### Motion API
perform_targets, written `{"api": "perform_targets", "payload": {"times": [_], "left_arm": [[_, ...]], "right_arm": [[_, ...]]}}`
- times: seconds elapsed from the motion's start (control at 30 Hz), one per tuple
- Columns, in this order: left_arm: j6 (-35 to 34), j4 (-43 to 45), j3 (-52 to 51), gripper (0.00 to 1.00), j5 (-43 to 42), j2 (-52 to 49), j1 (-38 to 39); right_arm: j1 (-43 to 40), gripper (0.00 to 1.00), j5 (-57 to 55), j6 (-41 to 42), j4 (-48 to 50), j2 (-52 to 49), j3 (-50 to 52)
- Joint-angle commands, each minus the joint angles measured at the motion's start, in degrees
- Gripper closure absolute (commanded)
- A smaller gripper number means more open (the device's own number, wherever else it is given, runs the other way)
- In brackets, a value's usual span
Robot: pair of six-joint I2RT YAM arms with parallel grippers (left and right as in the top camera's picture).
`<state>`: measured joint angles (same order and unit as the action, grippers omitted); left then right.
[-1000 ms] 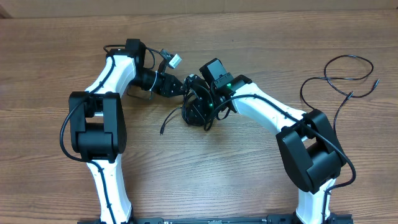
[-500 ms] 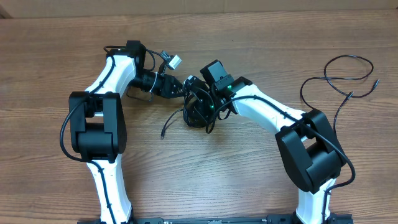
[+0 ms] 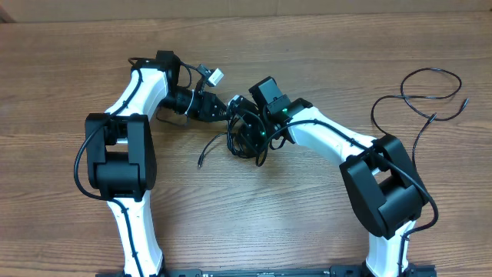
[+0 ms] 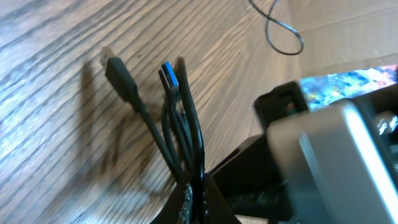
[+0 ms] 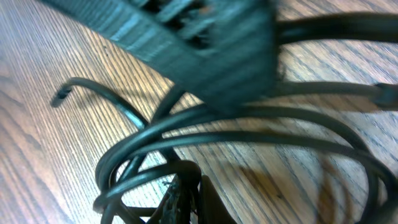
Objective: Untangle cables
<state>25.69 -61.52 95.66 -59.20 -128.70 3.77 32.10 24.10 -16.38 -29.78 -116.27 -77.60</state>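
Note:
A tangle of thin black cables (image 3: pixel 244 135) lies on the wooden table between my two grippers. My left gripper (image 3: pixel 227 108) is shut on several cable strands (image 4: pixel 196 186); a black plug (image 4: pixel 118 71) and a blue-tipped plug (image 4: pixel 169 73) stick out past its fingers. My right gripper (image 3: pixel 254 132) is shut on a looped strand (image 5: pixel 186 171) of the same bundle, with more loops (image 5: pixel 249 127) arching above the wood. One loose cable end (image 3: pixel 203 158) trails to the lower left. A separate thin black cable (image 3: pixel 419 96) lies looped at the far right.
A white and grey camera (image 3: pixel 216 75) sits on the left wrist. The table's far edge (image 3: pixel 307 17) runs along the top.
The left gripper keeps its hold; the right one has just closed. The bundle and the trailing cable end have shifted only slightly; the right wrist has turned a little.

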Motion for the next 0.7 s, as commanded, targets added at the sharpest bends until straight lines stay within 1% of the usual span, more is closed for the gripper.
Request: {"api": "perform_targets", "payload": {"times": [0.0,0.1,0.3,0.43,0.5,0.6,0.67], "left_arm": [[-5.2,-0.1,1.4,0.96,6.5,-0.9,0.3],[-8.0,0.3,1.4,0.96,10.7,-0.9,0.3],[-11.6,0.7,1.3,0.96,17.1,-0.9,0.3],[-11.6,0.7,1.2,0.96,19.6,-0.9,0.3],[-11.6,0.7,1.2,0.96,19.6,-0.9,0.3],[-11.6,0.9,1.2,0.96,19.1,-0.9,0.3],[-10.9,1.4,1.2,0.96,17.7,-0.9,0.3]], "right_arm": [[-3.5,0.96,5.5,1.8,-0.1,2.6,-0.1],[-6.3,0.96,14.2,1.8,-0.4,3.9,-0.1],[-9.2,0.96,16.0,1.8,-2.2,4.5,-0.1],[-11.5,0.96,22.0,1.8,-1.8,4.5,-0.1],[-12.3,0.96,22.3,1.8,-1.8,4.5,-0.1],[-12.5,0.96,19.0,1.4,-3.4,4.5,-0.1],[-11.3,0.96,17.4,0.5,-3.1,4.5,0.3]]}}
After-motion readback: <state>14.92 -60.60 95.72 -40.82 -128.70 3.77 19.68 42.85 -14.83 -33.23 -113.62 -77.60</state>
